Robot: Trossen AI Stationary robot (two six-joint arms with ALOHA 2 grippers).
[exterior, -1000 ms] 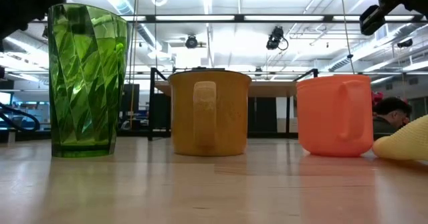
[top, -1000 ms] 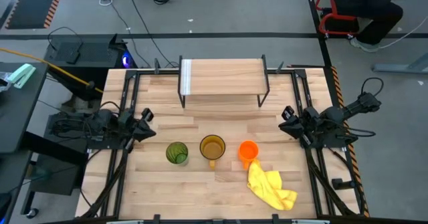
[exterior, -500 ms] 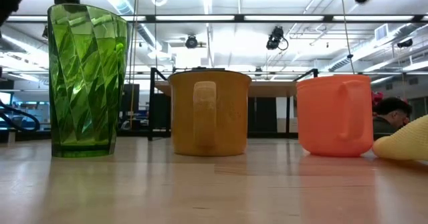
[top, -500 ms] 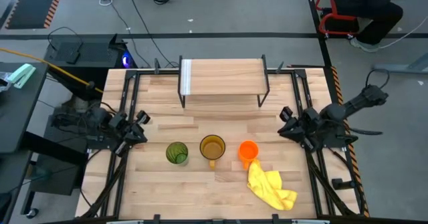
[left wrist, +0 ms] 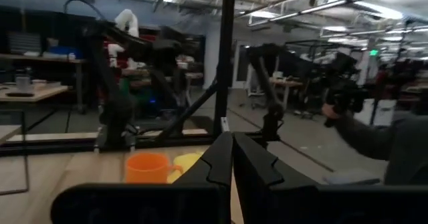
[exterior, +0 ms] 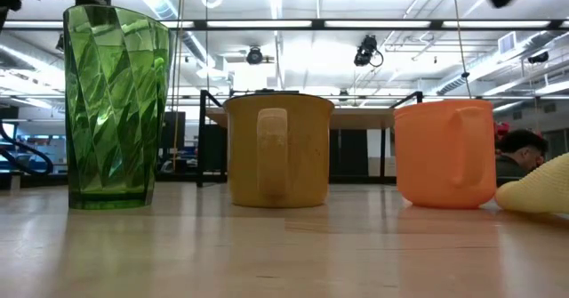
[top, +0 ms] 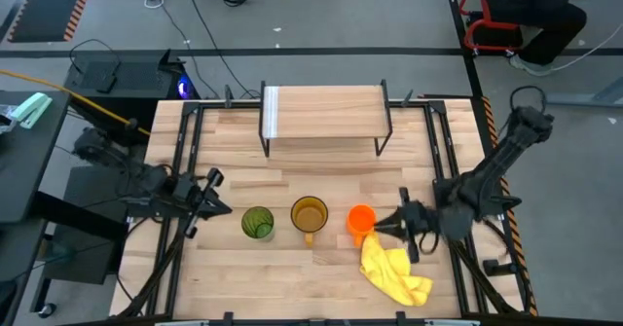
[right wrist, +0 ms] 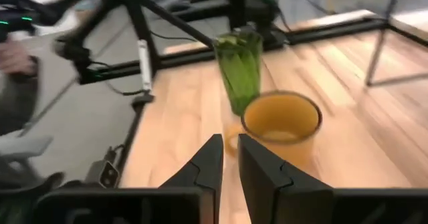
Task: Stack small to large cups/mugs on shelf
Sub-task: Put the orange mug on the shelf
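Observation:
Three cups stand upright in a row near the table's front: a green tumbler (top: 257,222) on the left, an amber mug (top: 310,214) in the middle and an orange cup (top: 361,219) on the right. The shelf (top: 324,112) stands bare at the far edge. My right gripper (top: 382,227) hangs just right of the orange cup and higher than its rim, pointing toward the table's left edge. Its fingers (right wrist: 212,158) stand a narrow gap apart and touch nothing. My left gripper (top: 220,206) is shut and empty, left of the tumbler, pointing at it.
A crumpled yellow cloth (top: 394,274) lies on the table just near-right of the orange cup, below my right arm. Black frame rails (top: 177,170) run along the table's left and right edges. A person (top: 531,15) sits beyond the far right corner.
My right gripper has swung from the table's right edge toward the near left, up to the orange cup, tipping its fingers downward. My left gripper has shifted a little toward the near edge and turned toward the green tumbler. The cups have not moved.

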